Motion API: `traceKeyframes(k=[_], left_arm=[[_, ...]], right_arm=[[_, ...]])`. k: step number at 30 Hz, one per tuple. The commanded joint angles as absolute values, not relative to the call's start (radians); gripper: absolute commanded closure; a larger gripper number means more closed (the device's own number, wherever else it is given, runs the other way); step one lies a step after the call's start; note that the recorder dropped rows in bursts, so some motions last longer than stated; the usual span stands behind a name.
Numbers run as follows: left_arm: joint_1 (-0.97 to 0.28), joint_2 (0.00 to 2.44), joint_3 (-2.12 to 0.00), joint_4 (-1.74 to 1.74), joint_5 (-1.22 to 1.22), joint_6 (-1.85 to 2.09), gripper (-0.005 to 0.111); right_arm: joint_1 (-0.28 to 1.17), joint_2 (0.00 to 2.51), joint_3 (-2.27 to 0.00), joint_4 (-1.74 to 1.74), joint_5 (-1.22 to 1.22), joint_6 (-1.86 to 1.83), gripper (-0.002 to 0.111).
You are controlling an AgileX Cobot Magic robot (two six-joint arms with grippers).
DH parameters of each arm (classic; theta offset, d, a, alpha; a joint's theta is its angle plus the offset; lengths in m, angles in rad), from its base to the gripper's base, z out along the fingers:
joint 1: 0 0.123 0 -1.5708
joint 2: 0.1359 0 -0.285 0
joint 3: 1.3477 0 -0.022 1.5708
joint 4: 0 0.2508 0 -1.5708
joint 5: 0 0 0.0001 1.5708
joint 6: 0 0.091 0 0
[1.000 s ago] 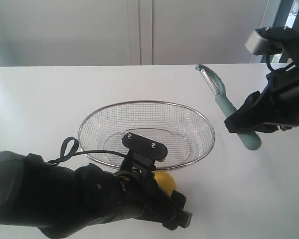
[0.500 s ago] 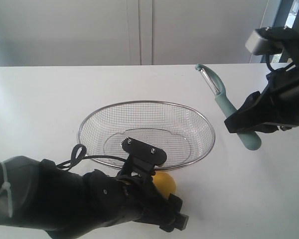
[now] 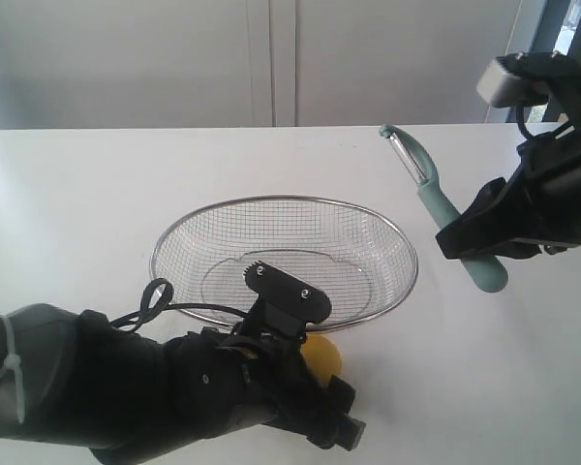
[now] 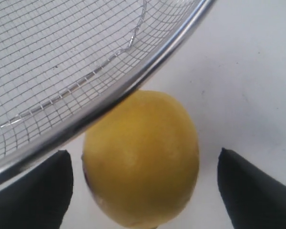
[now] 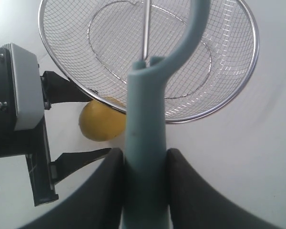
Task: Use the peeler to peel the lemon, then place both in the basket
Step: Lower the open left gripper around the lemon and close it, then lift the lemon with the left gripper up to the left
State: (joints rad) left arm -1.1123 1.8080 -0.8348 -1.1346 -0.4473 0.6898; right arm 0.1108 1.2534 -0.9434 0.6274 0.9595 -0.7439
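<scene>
You are looking at a white tabletop (image 3: 87, 194) stretching across the scene; a pale grey panelled wall (image 3: 126, 58) is standing behind its far edge, a vertical seam (image 3: 271, 58) running down it.

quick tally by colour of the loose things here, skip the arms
yellow: 1, lemon
teal-green: 1, peeler
silver: 1, basket
total: 3

Wire basket (image 3: 408, 254) on white table (image 3: 77, 194), lemon (image 3: 323, 356) beside its rim by left arm (image 3: 126, 387), right fingers (image 3: 467, 236) gripping teal peeler (image 3: 434, 201)
</scene>
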Motion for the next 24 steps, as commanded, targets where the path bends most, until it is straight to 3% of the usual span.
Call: traceKeyframes(k=[1, 4, 12, 24], left_arm=[[-1.118, 1.804, -0.838, -1.125, -0.438, 0.689, 0.047], [-1.118, 1.804, -0.838, -1.125, -0.426, 0.689, 0.068], [-1.118, 1.76, -0.838, -1.122, -0.195, 0.69, 0.106], [-1.118, 1.517, -0.838, -1.066, 0.053, 0.882, 0.107]], right_arm=[[0.106, 1.252, -0.941, 0.638, 0.956, -0.744, 0.108], [0.106, 1.252, -0.941, 0.638, 0.956, -0.744, 0.108], [0.106, 1.252, -0.941, 0.638, 0.956, -0.744, 0.108], [0.106, 1.252, -0.941, 0.636, 0.917, -0.744, 0.108]])
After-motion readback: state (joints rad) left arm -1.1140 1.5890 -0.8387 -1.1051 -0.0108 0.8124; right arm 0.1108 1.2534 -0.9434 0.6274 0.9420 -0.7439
